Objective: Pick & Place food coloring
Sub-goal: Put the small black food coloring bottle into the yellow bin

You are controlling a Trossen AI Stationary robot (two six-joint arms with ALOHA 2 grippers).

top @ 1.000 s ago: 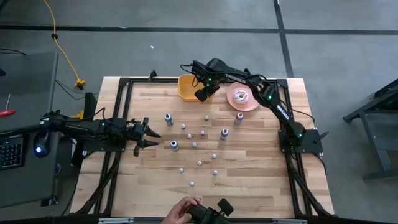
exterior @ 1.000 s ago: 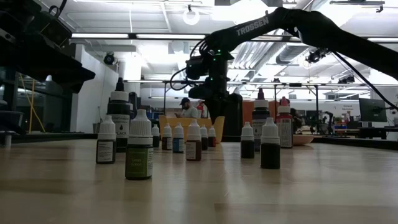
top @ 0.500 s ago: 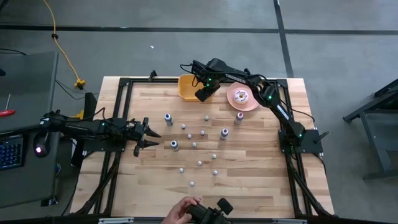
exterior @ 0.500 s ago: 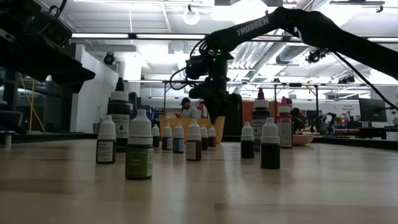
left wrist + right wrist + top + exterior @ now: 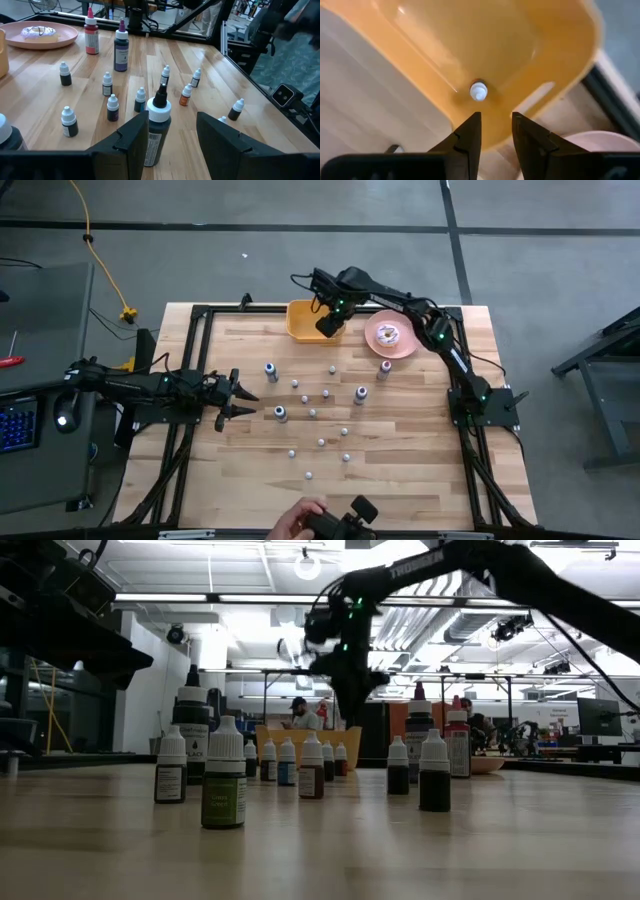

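Right end effector [image 5: 495,131] hangs released over the yellow bin [image 5: 300,318], one food coloring bottle [image 5: 478,91] inside
Others stand mid-table [image 5: 240,470]: light, rigid, tippy; pinch the body under the cap. Left end effector [image 5: 244,397] open near the left edge

- Right arm reaches across to the table's far edge, its right gripper [image 5: 327,326] pointing down, fingers parted and empty.
- Left arm lies low along the table's left edge, left gripper [image 5: 243,397] spread.
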